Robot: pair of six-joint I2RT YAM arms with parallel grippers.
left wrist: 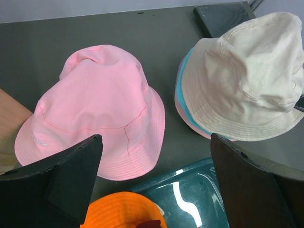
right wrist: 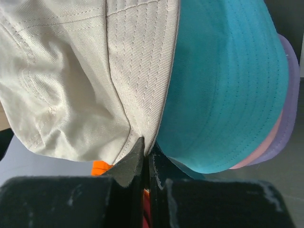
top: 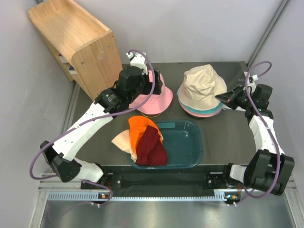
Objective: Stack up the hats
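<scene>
A beige hat (top: 204,85) tops a stack at the back right, over a teal hat (right wrist: 223,85), a pink brim (right wrist: 266,142) and a lavender hat (right wrist: 292,95). My right gripper (top: 228,98) is shut on the beige hat's brim edge (right wrist: 142,118). A pink hat (top: 154,99) lies flat at the back middle; my left gripper (top: 144,88) hovers over it, open and empty (left wrist: 156,142). Orange (top: 141,127), maroon (top: 152,149) and peach (top: 122,140) hats lie piled in the left of the teal tub (top: 197,137).
A wooden shelf unit (top: 76,42) stands at the back left corner, close to the left arm. The tub fills the front middle of the dark table (top: 228,137). A dark flat panel (left wrist: 218,16) lies behind the beige hat.
</scene>
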